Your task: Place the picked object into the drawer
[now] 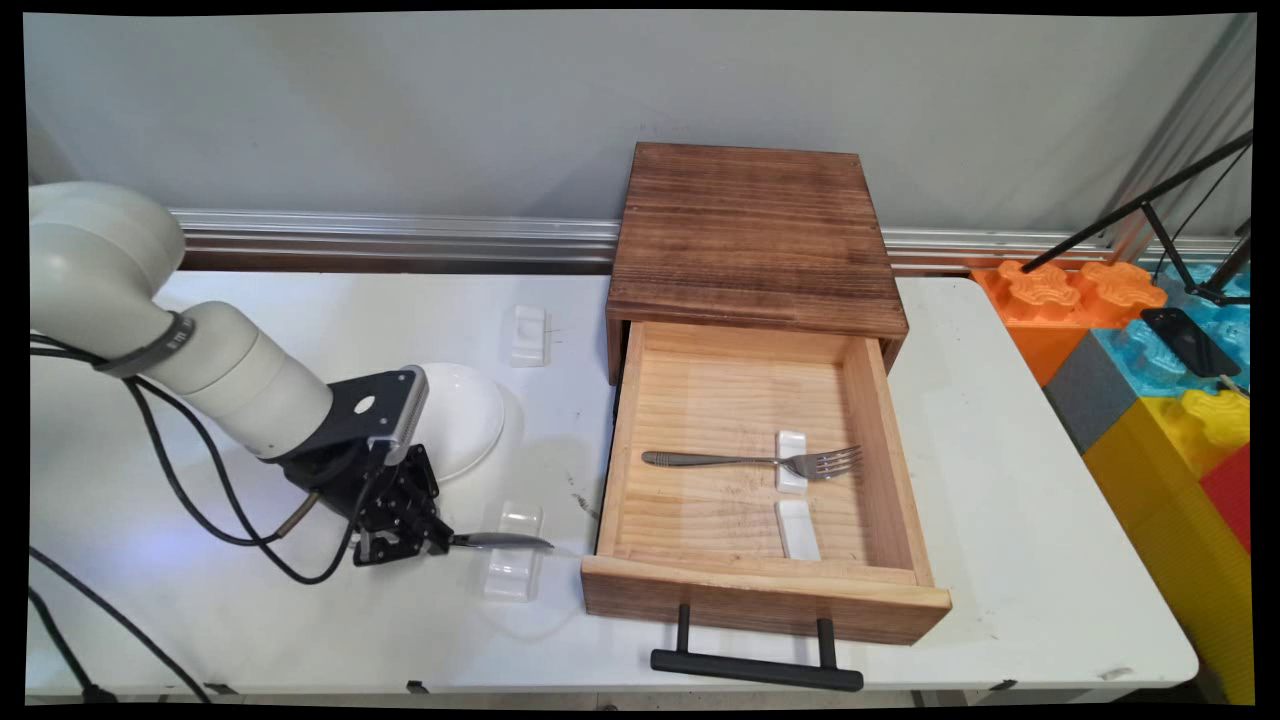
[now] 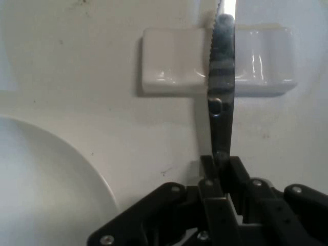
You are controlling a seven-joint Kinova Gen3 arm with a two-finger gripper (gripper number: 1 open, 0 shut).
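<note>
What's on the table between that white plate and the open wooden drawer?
A white rest: in the main view it sits on the table between the white plate and the drawer, along with some dark scuffs near the drawer.

Main cam looks down across table (image 1: pixel 1000 480) from near side; hand cam close; both show rest (image 1: pixel 512 570).

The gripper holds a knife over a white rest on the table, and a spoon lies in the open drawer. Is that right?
Not quite: a fork, not a spoon, lies in the open drawer, as the main view shows. The gripper does hold the knife over the white rest.
</note>
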